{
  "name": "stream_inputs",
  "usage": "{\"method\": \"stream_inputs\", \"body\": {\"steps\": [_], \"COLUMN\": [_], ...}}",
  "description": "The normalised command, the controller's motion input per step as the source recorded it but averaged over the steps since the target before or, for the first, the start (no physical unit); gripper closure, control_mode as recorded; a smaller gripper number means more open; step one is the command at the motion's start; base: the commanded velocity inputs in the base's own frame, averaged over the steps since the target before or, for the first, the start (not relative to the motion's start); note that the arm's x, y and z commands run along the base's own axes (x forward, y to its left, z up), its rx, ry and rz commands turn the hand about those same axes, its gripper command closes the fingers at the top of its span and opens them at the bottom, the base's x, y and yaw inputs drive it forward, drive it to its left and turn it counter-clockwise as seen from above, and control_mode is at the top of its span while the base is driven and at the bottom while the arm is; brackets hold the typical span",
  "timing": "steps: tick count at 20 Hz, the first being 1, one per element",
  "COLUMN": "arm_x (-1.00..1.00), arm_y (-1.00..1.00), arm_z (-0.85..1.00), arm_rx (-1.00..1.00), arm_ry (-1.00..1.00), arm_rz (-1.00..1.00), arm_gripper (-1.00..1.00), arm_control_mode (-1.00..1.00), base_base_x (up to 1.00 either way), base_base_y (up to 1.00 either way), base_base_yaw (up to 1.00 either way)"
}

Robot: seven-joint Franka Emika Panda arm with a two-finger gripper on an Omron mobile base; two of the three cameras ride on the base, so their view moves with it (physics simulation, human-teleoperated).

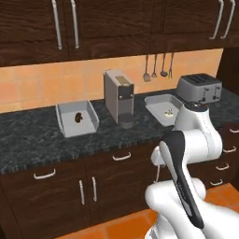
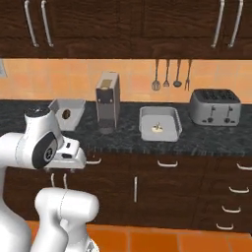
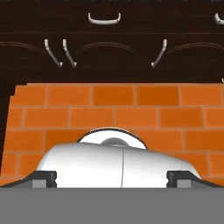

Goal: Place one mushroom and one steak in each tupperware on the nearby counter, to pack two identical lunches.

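Two light-grey tupperware trays rest on the dark marbled counter (image 1: 28,140). The left tupperware (image 1: 86,126) (image 2: 74,104) holds a dark brown mushroom (image 1: 78,117) (image 2: 65,114). Inside the right tupperware (image 1: 156,100) (image 2: 158,112) lies a paler mushroom (image 1: 169,111) (image 2: 157,128). The steak is out of view. My gripper (image 1: 157,176) (image 2: 58,183) (image 3: 111,179) hangs in front of the drawers, above counter height, pointing down at the floor. It is open, its fingertips (image 3: 43,178) far apart, with nothing between them.
A grey coffee machine (image 1: 119,95) (image 2: 108,98) stands between the trays. A silver toaster (image 1: 200,87) (image 2: 215,107) sits at the right end. Utensils (image 1: 155,67) hang on the wall. Dark drawers (image 3: 113,48) and an orange tiled floor (image 3: 113,109) lie below.
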Motion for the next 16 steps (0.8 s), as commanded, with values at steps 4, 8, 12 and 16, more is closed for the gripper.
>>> {"method": "stream_inputs", "body": {"steps": [4, 8, 12, 16], "arm_x": [0.00, 0.00, 0.00, 0.00], "arm_y": [0.00, 0.00, 0.00, 0.00], "arm_z": [0.00, 0.00, 0.00, 0.00], "arm_rx": [0.00, 0.00, 0.00, 0.00], "arm_ry": [0.00, 0.00, 0.00, 0.00], "arm_rz": [0.00, 0.00, 0.00, 0.00], "arm_gripper": [-1.00, -1.00, -1.00, -1.00], "arm_control_mode": [1.00, 1.00, 1.00, 1.00], "base_base_x": [-0.67, -0.44, -0.24, 0.04], "base_base_y": [-1.00, -1.00, -1.00, -1.00], "base_base_yaw": [-0.45, -0.40, -0.32, -0.13]}}
